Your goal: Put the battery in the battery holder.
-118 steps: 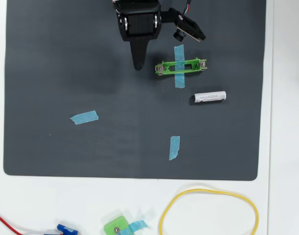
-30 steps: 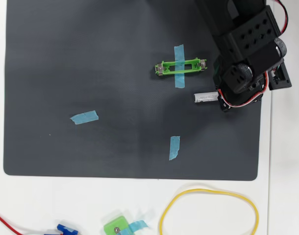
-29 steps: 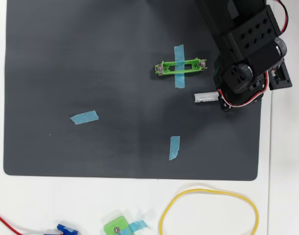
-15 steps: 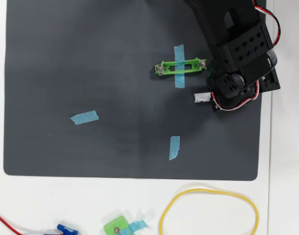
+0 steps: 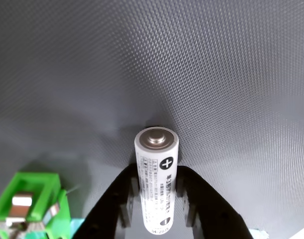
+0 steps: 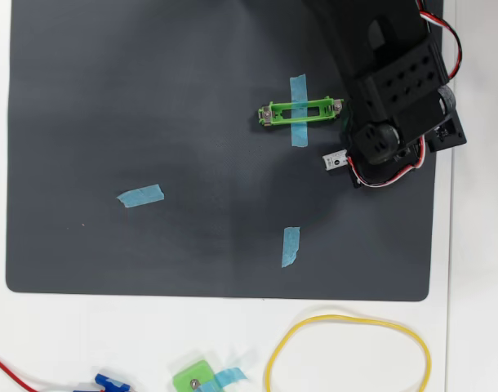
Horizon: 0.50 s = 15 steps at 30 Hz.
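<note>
In the wrist view my gripper [image 5: 158, 175] is shut on the battery [image 5: 156, 169], a white-silver cylinder with fine dark print. Its plus end points toward the camera, above the dark mat. The battery holder [image 5: 28, 203], a bright green frame with metal contacts, sits at the lower left of that view, apart from the battery. In the overhead view the holder [image 6: 302, 112] lies under a strip of blue tape [image 6: 299, 110] on the mat. My arm [image 6: 396, 82] is just right of it. A small white tip [image 6: 333, 160], apparently the battery, sticks out from under the arm, below the holder's right end.
The dark mat [image 6: 151, 98] lies on a white table. Two more blue tape strips [image 6: 140, 195] [image 6: 291, 247] are stuck on it. Below the mat lie a yellow loop [image 6: 347, 355], a small green square piece [image 6: 194, 380] and a red wire [image 6: 12, 374].
</note>
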Motion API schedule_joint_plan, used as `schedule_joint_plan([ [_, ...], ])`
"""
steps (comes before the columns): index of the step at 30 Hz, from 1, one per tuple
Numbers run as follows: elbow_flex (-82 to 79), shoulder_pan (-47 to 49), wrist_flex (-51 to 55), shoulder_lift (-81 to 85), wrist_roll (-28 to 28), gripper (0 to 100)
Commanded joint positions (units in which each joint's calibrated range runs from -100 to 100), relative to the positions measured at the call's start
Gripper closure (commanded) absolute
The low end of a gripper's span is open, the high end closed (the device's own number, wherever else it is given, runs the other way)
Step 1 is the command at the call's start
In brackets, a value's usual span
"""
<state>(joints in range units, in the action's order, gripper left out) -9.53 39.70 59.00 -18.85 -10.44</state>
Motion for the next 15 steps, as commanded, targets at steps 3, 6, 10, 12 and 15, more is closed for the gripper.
schedule_joint_plan([
  [3, -15.9, -2.8, -10.0, 19.3, 3.3, 100],
  [6, -20.3, -15.0, -10.2, 23.9, 3.6, 100],
  [10, -20.2, -18.1, -9.8, 24.2, 1.4, 100],
  [12, -20.3, -18.3, -9.6, 24.3, 0.9, 100],
  [15, -23.2, -17.6, -9.5, 24.8, 0.6, 100],
])
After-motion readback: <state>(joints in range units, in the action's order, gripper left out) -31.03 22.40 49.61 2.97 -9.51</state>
